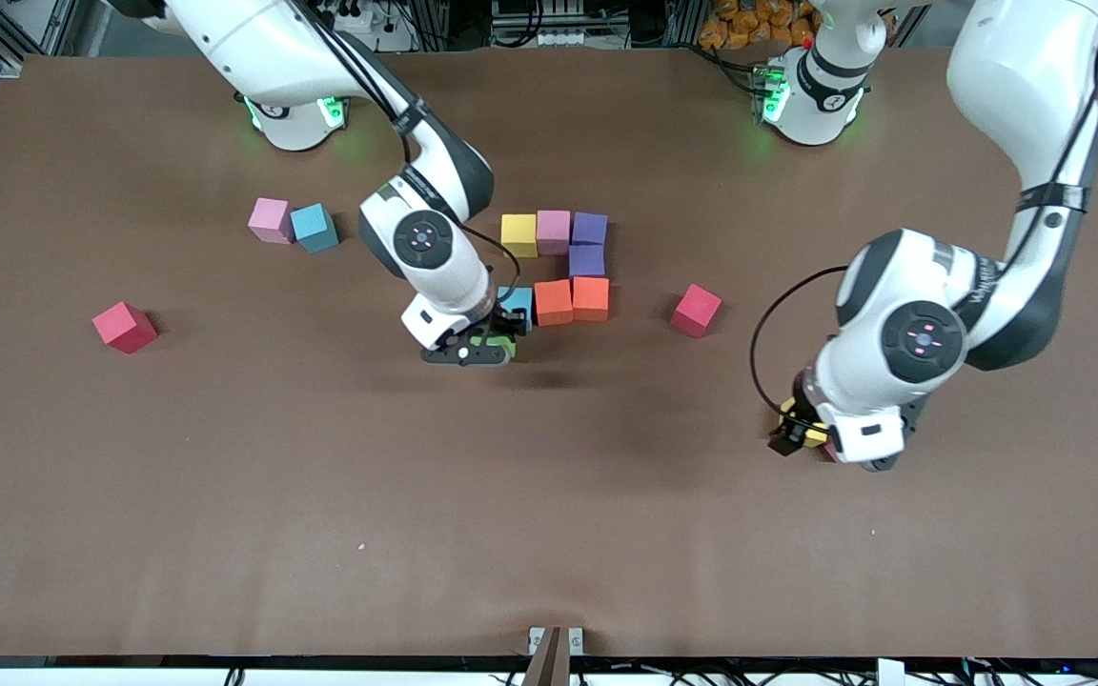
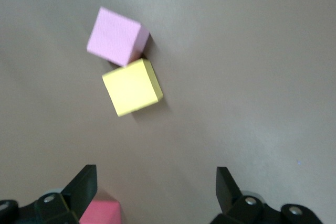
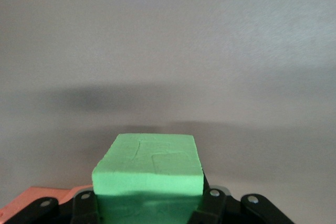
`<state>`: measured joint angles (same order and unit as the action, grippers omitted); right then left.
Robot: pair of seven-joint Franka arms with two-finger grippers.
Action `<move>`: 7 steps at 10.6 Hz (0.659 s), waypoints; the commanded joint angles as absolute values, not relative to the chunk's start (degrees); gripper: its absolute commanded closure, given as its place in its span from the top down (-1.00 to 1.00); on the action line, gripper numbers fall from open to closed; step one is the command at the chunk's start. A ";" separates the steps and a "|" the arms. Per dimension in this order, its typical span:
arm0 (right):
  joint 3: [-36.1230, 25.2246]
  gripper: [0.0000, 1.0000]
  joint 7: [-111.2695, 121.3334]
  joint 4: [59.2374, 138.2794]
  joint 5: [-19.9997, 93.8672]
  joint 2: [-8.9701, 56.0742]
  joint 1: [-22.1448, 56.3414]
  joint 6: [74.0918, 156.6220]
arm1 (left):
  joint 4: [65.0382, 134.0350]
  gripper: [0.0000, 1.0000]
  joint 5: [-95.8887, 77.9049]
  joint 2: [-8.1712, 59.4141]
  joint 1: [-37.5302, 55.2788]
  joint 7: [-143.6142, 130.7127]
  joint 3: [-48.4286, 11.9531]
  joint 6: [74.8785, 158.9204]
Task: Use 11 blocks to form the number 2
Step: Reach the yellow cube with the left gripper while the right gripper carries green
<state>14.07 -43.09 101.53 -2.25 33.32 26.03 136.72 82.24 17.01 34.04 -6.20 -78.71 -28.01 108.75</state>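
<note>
Right gripper (image 1: 480, 345), clamped on the green block (image 3: 148, 179), is held low over the table (image 1: 225, 495) just beside the blue block (image 1: 517, 305) at the near end of the partly built number 2 (image 1: 559, 267). Left gripper (image 2: 155, 195), jaws spread and empty, is poised above a yellow block (image 2: 132, 87) and a pink block (image 2: 115, 36) that touch at a corner, toward the left arm's end of the table; a red-pink cube edge is seen below one finger. Number 2, as laid so far: a top row of yellow, pink and purple, a second purple below it, then two orange cubes and the blue one in the middle row. Loose stock: a pink cube (image 1: 270, 219) and a teal-blue cube (image 1: 315, 227) touching, a red cube (image 1: 124, 327) toward the right arm's end, and a red cube (image 1: 697, 310) beside the figure. Blocks are matte cubes of equal size, the green face faintly creased and dented. They are judged light, slightly soft foam, not fragile and not slippery; hold is best taken on two opposite flat sides, squarely, with modest pressure so neighbours are not nudged at placement.
</note>
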 commanded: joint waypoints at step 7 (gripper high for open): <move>11.60 -0.36 -48.60 96.86 -2.29 39.37 30.76 136.58 | 83.23 1.00 14.68 35.50 -11.96 -71.45 -28.21 107.40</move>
<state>12.20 -47.19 98.48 -2.26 37.99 29.95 136.83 83.12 15.78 34.73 -12.24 -71.48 -28.12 107.94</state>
